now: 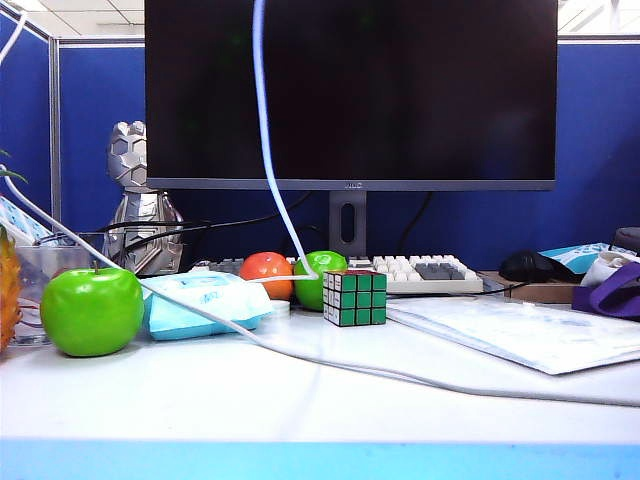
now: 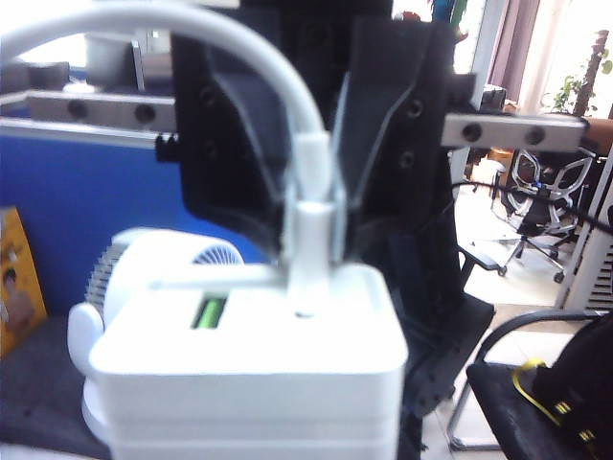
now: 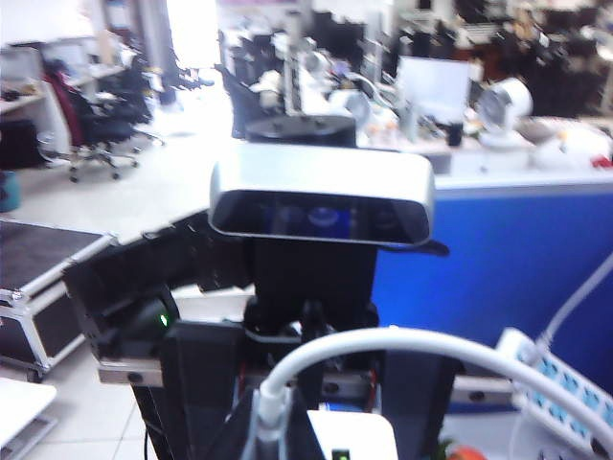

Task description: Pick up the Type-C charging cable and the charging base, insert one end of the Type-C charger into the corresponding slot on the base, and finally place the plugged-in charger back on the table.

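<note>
Clamping the charging base with our left gripper (image 2: 308, 206); our right gripper (image 3: 287, 436), nearly shut, holds the Type-C charging cable plug at the base (image 2: 254, 359).

I get a sharp, evenly lit exterior view. Both wrist views look soft, perhaps motion-blurred, with window glare at eleven o'clock.

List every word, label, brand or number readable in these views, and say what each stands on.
Nothing can be read with confidence.
Monitor: a small logo on the lower bezel, too small to read.
Pale blue tissue pack: faint print on top, blurred.
Keyboard: key legends too small.
Yellow box in the left wrist view: a picture and marks, blurred.
Charging base, cable and Rubik's cube: no text visible.
</note>
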